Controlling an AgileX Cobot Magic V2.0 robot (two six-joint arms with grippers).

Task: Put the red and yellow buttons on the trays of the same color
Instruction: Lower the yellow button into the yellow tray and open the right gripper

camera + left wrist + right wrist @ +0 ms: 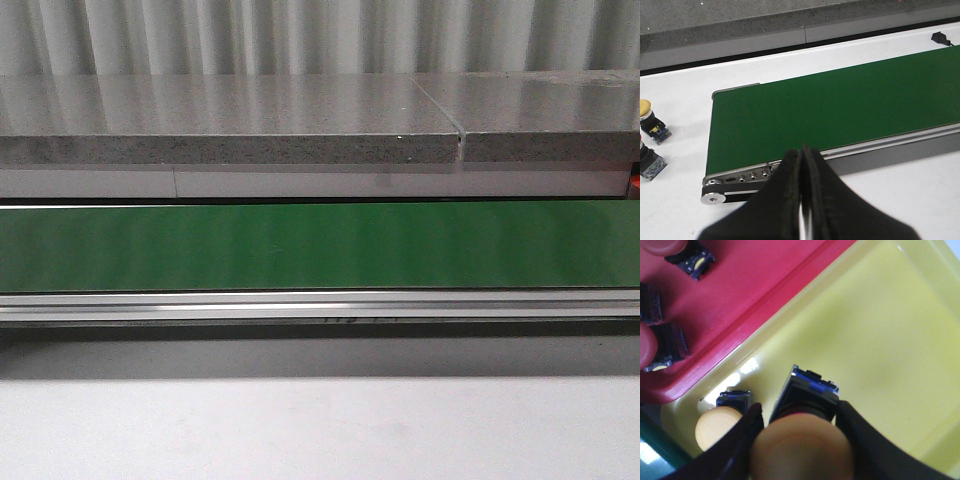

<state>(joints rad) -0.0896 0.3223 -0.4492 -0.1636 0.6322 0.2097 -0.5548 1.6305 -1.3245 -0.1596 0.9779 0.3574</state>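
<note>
In the right wrist view my right gripper (799,412) is shut on a yellow button (802,445), its black body with a blue edge pointing down into the yellow tray (880,340). A second yellow button (715,425) lies in that tray's corner beside my finger. The adjoining red tray (755,285) holds red buttons (647,347) on black bodies. In the left wrist view my left gripper (801,150) is shut and empty above the end of the conveyor. A yellow button (646,107) and a red button (649,162) stand on the white table beyond that end. Neither gripper appears in the front view.
A green conveyor belt (320,245) with an aluminium rail runs across the white table (320,430). Behind it is a grey stone ledge (230,120). A small black connector (940,37) lies on the table past the belt.
</note>
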